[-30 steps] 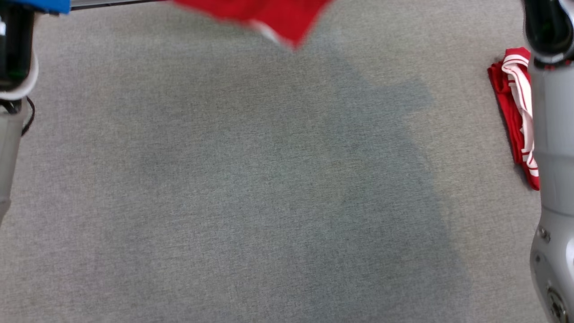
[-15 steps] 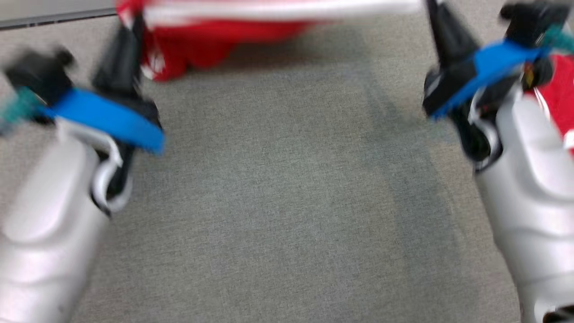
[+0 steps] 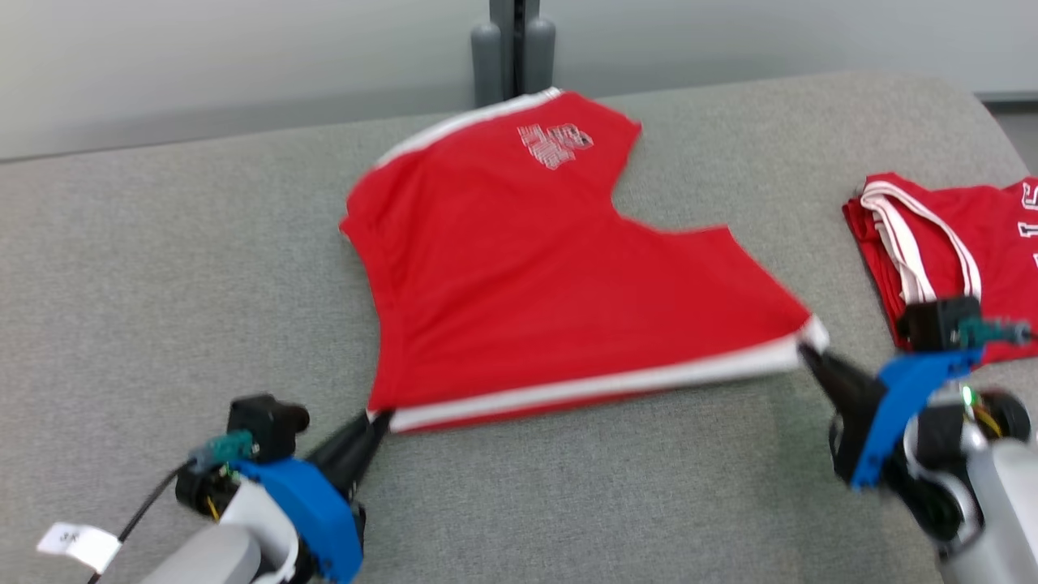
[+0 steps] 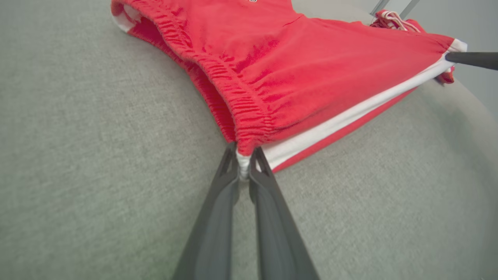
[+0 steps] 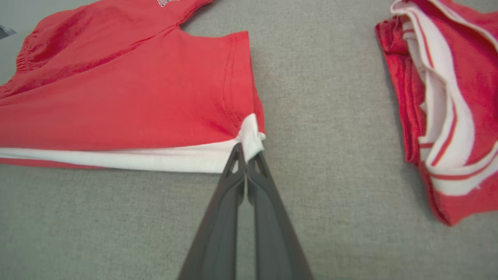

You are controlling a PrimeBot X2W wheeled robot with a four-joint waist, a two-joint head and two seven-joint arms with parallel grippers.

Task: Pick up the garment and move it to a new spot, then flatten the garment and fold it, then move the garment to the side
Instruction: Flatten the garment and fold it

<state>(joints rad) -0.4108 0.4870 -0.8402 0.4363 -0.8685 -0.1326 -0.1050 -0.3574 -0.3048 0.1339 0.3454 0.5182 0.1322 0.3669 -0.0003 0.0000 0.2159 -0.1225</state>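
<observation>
The garment (image 3: 519,268) is a pair of red shorts with a white side stripe and a white print, spread across the grey table with its near edge stretched taut. My left gripper (image 3: 379,419) is shut on the waistband corner of the garment (image 4: 272,74), pinching white fabric between its tips (image 4: 243,167). My right gripper (image 3: 804,350) is shut on the leg-hem corner of the garment (image 5: 128,101), with a white fold caught at its tips (image 5: 246,151). In the left wrist view the right gripper's dark finger (image 4: 470,59) meets the far corner.
A folded red jersey with white stripes (image 3: 941,243) lies at the table's right end, close to my right arm, and the jersey (image 5: 443,109) sits right of the shorts. A grey post (image 3: 513,49) stands behind the table's far edge. Bare grey cloth table (image 3: 162,268) lies to the left.
The head view has swung up from the bare table. The garment, blurred and hanging between the raised grippers before, now lies spread on the table with both grippers low at its near corners.
</observation>
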